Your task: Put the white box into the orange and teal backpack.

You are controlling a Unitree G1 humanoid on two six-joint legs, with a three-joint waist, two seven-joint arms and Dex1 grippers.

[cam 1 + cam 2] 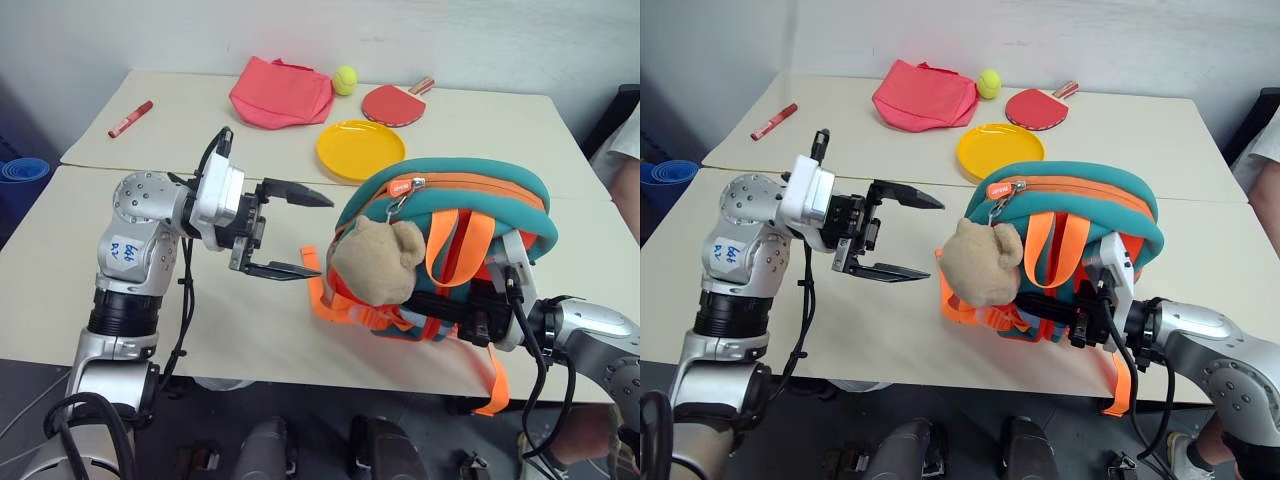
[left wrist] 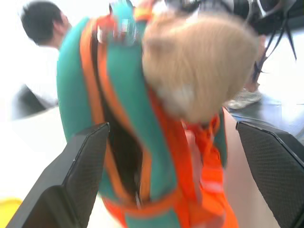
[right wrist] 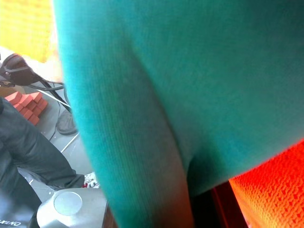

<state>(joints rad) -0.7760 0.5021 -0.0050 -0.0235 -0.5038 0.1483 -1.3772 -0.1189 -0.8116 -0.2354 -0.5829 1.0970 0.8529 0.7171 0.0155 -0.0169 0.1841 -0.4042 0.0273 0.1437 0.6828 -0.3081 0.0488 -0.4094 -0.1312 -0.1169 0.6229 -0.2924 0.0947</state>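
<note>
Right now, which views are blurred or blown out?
Left wrist view: backpack and bear charm smeared, background washed out to white. Right wrist view: teal fabric too close, soft. Both eye views sharp and evenly lit; left gripper crisp.

A small blue handwritten mark is seen on the left arm's label (image 1: 124, 249), behind the pincer; it cannot be read.

Beige table (image 1: 150, 330) carries: red marker (image 1: 131, 119), pink-red bag (image 1: 282, 93), tennis ball (image 1: 345, 80), red paddle (image 1: 396, 103), yellow plate (image 1: 360, 150), orange and teal backpack (image 1: 450, 250)
</note>
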